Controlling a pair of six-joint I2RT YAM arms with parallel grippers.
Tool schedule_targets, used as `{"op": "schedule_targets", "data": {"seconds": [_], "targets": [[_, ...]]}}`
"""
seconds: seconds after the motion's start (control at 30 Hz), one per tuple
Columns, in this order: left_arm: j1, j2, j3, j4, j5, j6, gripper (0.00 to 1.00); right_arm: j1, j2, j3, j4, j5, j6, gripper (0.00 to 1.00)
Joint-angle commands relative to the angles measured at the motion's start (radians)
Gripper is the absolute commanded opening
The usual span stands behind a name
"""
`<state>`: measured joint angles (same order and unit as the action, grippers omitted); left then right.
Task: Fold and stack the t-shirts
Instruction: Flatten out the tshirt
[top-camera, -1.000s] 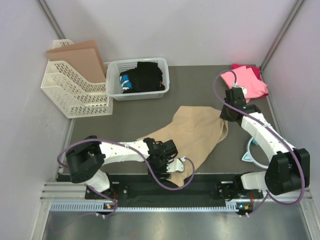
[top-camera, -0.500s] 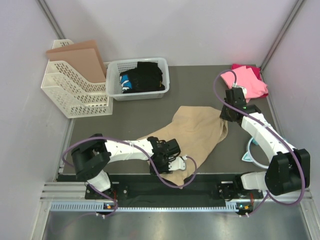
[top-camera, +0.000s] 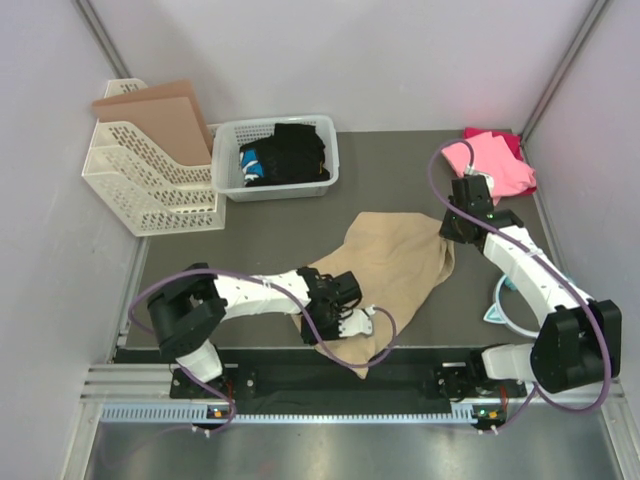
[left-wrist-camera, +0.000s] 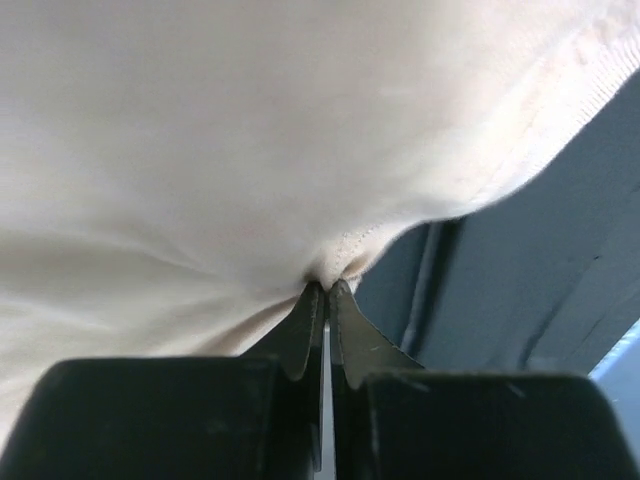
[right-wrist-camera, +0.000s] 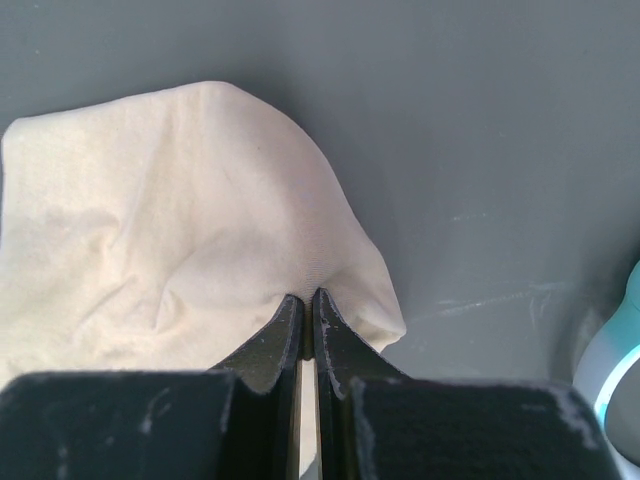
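The tan t-shirt (top-camera: 385, 270) lies spread in the middle of the dark table, one corner hanging over the near edge. My left gripper (top-camera: 338, 318) is shut on its near hem (left-wrist-camera: 345, 255), the cloth pinched between the tips. My right gripper (top-camera: 449, 232) is shut on the shirt's far right corner (right-wrist-camera: 300, 270), which bunches at the tips. A bright pink t-shirt (top-camera: 492, 162) lies over a darker magenta one (top-camera: 506, 139) at the far right corner of the table, apart from both grippers.
A white basket (top-camera: 228, 170) with dark clothes stands at the back middle. A white slotted rack (top-camera: 150, 170) holding a brown cardboard sheet (top-camera: 158, 110) is at the back left. A teal-and-white object (top-camera: 497, 305) lies by the right arm. Walls close in on three sides.
My left gripper has slid right along the near edge and closed on the tan shirt's hem. The right gripper has stayed shut on the far corner without moving.
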<state>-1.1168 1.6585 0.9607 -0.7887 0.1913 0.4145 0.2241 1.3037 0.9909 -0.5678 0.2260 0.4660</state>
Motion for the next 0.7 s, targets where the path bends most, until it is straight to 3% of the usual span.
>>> {"op": "schedule_targets", "data": {"seconds": [0.0,0.2,0.43,0.53,0.67], "targets": [[0.145,-0.118,0.171,0.022,-0.042,0.056,0.00,-0.006,-0.069,0.040,0.046,-0.036,0.011,0.00],[0.340,-0.291,0.475,-0.116,-0.073,0.096,0.00,-0.003,-0.132,0.009,0.071,-0.163,0.023,0.00],[0.370,-0.419,0.602,-0.216,-0.153,0.086,0.00,0.007,-0.256,0.006,0.046,-0.220,0.010,0.00],[0.403,-0.463,0.648,-0.250,-0.173,0.093,0.00,0.018,-0.363,0.046,-0.053,-0.264,0.003,0.00],[0.407,-0.506,0.839,-0.354,-0.164,0.113,0.00,0.032,-0.509,0.156,-0.173,-0.330,-0.004,0.00]]}}
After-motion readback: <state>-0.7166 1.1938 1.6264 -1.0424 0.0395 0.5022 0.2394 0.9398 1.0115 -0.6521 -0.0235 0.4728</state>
